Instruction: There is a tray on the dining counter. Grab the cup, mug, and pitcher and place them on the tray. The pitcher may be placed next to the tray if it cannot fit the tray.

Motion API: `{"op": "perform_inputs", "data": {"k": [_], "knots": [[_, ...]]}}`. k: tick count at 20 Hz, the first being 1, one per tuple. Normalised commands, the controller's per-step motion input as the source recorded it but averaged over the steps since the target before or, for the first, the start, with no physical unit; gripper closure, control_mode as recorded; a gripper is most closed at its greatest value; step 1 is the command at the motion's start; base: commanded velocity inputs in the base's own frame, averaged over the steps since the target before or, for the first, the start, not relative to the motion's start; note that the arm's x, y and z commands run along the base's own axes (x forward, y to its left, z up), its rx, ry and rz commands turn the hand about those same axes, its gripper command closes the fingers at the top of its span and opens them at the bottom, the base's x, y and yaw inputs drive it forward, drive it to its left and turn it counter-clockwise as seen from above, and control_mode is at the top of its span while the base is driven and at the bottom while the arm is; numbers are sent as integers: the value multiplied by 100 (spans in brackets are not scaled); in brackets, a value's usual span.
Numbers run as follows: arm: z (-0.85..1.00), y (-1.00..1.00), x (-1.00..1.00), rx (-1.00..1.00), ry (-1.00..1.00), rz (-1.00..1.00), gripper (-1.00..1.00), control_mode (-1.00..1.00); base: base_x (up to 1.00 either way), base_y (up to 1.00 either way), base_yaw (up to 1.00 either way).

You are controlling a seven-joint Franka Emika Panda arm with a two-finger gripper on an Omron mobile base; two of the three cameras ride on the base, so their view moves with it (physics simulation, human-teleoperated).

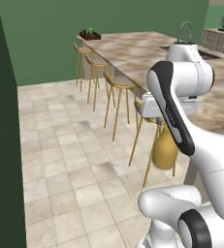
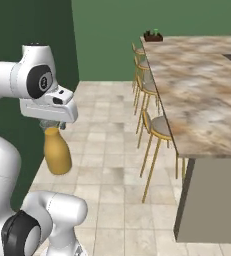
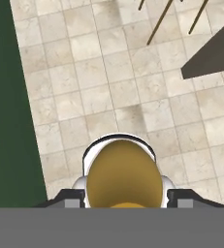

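The yellow-orange pitcher (image 1: 164,151) (image 2: 57,154) hangs upright over the tiled floor with my gripper (image 2: 52,126) shut on its neck. In the hand view the pitcher (image 3: 124,178) sits between my dark fingertips (image 3: 72,202). The beige marbled dining counter (image 1: 133,53) (image 2: 197,85) stretches away to my right. At its far end rests the dark brown tray (image 1: 90,36) (image 2: 153,37) with the green cup (image 1: 89,31) (image 2: 156,31) standing on it. The mug is small but can be told apart from the dark tray.
Several wooden bar stools (image 1: 118,85) (image 2: 159,127) line the counter's near side. A dark green wall (image 1: 2,145) (image 2: 37,30) stands close on my left. The sink faucet (image 1: 185,26) rises at the counter's far right. Tiled floor (image 1: 60,160) lies between wall and stools.
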Motion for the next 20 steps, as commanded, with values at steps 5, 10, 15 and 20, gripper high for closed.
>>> {"op": "perform_inputs", "data": {"k": [5, 10, 15, 20], "knots": [[0, 0, 0, 0, 0, 0, 100, 100, 52, 94, 8], [0, 0, 0, 0, 0, 0, 100, 100, 82, 80, 5], [0, 0, 0, 0, 0, 0, 100, 100, 100, 19, 0], [0, 0, 0, 0, 0, 0, 100, 100, 100, 0, -2]]}}
